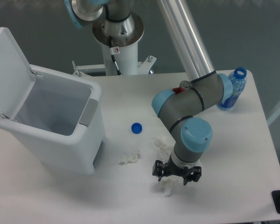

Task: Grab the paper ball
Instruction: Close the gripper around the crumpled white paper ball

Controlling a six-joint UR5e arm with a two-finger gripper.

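The claw (176,175) hangs wide open right above the paper ball (168,186), gripping nothing.

Bright, even light from overhead washes the white counter (233,154) almost flat, so the white paper wads barely stand out. Shadows are soft and faint, one pooling under the tool (177,173). The steel arm tube (186,42) carries a glare streak. Focus is slightly soft throughout.
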